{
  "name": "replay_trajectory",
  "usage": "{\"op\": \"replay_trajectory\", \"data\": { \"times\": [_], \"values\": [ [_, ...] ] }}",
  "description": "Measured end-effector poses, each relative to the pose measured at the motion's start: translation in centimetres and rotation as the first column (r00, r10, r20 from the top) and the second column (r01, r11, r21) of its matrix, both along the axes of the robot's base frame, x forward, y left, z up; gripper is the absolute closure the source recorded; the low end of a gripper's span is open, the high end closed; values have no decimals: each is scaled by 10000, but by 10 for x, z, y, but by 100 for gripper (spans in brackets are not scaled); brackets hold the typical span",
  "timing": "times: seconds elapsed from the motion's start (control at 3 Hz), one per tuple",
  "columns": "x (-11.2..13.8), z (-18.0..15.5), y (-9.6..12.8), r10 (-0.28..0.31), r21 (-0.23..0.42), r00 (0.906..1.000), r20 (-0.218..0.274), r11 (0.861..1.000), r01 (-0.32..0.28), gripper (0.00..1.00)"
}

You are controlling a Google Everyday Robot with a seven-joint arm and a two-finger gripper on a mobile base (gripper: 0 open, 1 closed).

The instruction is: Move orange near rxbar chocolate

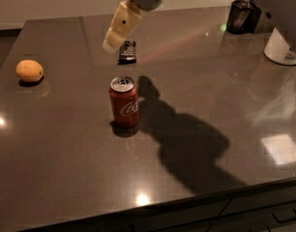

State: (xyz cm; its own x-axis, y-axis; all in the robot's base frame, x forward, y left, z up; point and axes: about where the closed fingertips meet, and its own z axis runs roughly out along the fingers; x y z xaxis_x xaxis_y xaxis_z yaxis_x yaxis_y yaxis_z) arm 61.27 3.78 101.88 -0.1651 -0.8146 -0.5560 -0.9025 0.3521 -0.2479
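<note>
The orange [29, 70] lies on the dark table at the far left. The rxbar chocolate [127, 51], a flat dark wrapper with pale print, lies near the table's middle back. My gripper [111, 43] hangs in the air just left of the bar, its cream finger pointing down-left, well right of the orange and holding nothing that I can see.
A red soda can [124, 102] stands upright in front of the bar. A dark bag [242, 15] and a white container [283, 47] stand at the back right. The table's front edge [186, 202] runs along the bottom.
</note>
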Motion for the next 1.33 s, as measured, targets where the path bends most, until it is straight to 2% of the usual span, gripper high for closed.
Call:
{"op": "replay_trajectory", "data": {
  "times": [0.33, 0.67, 1.33],
  "values": [
    [5, -4, 24, -511, -42, 9986, 134, 9987, 512, 0],
    [8, -12, 41, -1041, -20, 9946, 57, 9946, 1041, 0],
    [9, -14, 43, -1237, 17, 9923, -29, 9923, 1237, 0]
  ]
}}
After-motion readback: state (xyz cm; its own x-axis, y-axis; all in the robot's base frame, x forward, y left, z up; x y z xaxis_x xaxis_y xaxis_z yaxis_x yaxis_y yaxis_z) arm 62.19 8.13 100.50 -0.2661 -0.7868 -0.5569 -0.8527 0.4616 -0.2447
